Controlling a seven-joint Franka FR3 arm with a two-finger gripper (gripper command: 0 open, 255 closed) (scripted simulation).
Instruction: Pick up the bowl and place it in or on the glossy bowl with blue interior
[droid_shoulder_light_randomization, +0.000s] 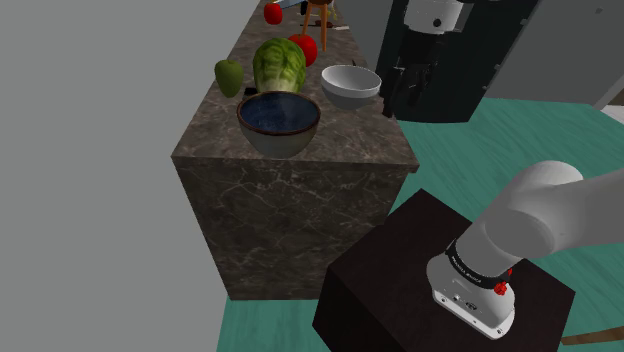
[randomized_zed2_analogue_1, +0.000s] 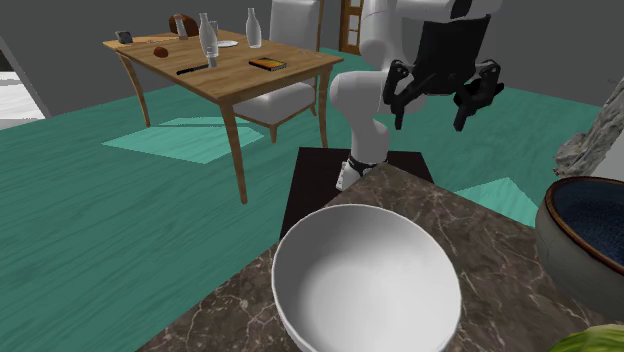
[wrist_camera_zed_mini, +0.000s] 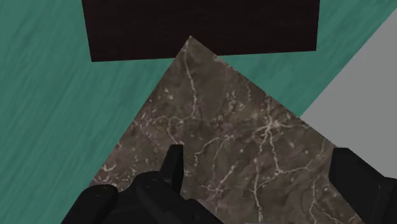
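Observation:
A plain white bowl (droid_shoulder_light_randomization: 351, 85) (randomized_zed2_analogue_1: 365, 280) stands upright on the dark marble counter (droid_shoulder_light_randomization: 300, 150), near the edge that faces the arm. Beside it, toward the counter's near end in the shoulder view, sits the glossy bowl with a dark blue interior (droid_shoulder_light_randomization: 279, 122) (randomized_zed2_analogue_1: 590, 225). My black gripper (randomized_zed2_analogue_1: 437, 105) (droid_shoulder_light_randomization: 405, 88) hangs open in the air above the counter's corner (wrist_camera_zed_mini: 229, 140), apart from both bowls. Its fingers stand wide with nothing between them, and the wrist view looks down between them (wrist_camera_zed_mini: 261, 172) at bare marble.
A lettuce (droid_shoulder_light_randomization: 279, 65), a green apple (droid_shoulder_light_randomization: 229, 77) and red tomatoes (droid_shoulder_light_randomization: 303, 47) lie behind the bowls. The dark stand (droid_shoulder_light_randomization: 440, 290) (wrist_camera_zed_mini: 203, 28) sits by the counter on a teal floor. A wooden dining table (randomized_zed2_analogue_1: 220, 65) with bottles stands far off.

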